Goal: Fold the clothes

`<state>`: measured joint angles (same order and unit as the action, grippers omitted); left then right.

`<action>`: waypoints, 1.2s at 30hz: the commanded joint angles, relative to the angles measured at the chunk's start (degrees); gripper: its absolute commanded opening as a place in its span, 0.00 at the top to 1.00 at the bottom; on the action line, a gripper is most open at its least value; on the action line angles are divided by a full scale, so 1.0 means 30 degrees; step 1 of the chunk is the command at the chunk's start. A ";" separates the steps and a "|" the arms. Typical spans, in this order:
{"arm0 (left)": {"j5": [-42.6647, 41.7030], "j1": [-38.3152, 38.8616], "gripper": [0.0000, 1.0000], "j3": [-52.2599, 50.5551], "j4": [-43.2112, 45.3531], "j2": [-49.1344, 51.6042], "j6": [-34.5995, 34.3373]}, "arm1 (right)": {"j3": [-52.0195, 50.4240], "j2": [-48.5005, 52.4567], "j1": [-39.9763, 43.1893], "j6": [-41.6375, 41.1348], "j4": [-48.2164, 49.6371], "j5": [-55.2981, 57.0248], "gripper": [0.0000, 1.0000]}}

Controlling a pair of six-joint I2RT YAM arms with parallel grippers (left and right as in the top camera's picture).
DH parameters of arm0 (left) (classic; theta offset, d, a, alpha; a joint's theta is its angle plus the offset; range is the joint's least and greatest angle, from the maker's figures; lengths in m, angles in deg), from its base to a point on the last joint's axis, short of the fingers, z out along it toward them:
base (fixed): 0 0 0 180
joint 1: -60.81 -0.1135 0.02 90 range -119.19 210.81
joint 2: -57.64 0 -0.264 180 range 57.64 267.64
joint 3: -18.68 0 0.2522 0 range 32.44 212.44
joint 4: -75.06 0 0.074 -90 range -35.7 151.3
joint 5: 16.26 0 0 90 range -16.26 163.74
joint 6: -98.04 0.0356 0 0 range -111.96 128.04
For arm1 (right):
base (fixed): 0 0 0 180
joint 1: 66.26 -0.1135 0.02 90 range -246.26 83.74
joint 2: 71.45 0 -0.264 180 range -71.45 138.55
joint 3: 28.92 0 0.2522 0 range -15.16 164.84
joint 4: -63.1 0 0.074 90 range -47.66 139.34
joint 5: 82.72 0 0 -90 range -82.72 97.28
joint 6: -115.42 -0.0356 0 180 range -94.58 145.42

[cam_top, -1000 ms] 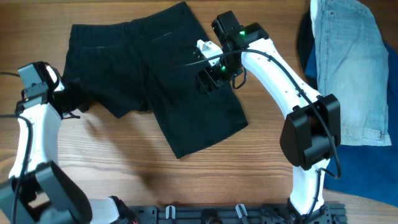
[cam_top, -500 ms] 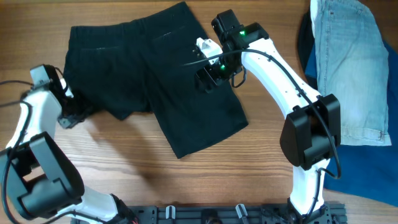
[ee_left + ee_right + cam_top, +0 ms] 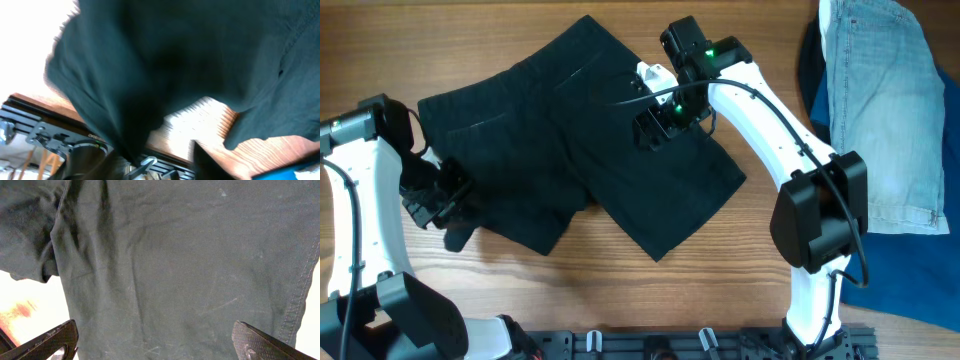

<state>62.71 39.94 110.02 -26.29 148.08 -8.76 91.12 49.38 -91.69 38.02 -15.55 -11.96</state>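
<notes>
Two grippers on the job, and the black shorts lie spread across the middle of the wooden table, seat up and turned at an angle. One waist corner nearly touches the far edge of the overhead view. The right leg's hem points down toward the near side.

Open wood runs all along the front below both legs, and there's a clear strip on the right between the leg and the right arm. Well beyond that arm, denim shorts sit on a blue cloth, apart from the action.

The left gripper is letting go of the bunched outer edge of the left leg. Its wrist camera shows blurred dark fabric hanging right over the lens.

The right gripper sits over the seat with its fingers spread wide, nothing held, cloth filling its wrist view.

Compared with half a second ago, the whole garment has swung. The left leg is dragged nearer, the right leg has slid out to the right, and the right gripper hasn't budged.
</notes>
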 commanded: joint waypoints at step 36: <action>0.2994 0.2259 0.00 0.0095 1.9955 0.3621 0.2484 | 0.2149 0.5370 0.6666 -0.1479 0.6047 0.2251 0.01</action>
<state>70.73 46.61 109.84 30.71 158.28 -2.75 91.73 62.78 -71.77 32.07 3.47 -7.64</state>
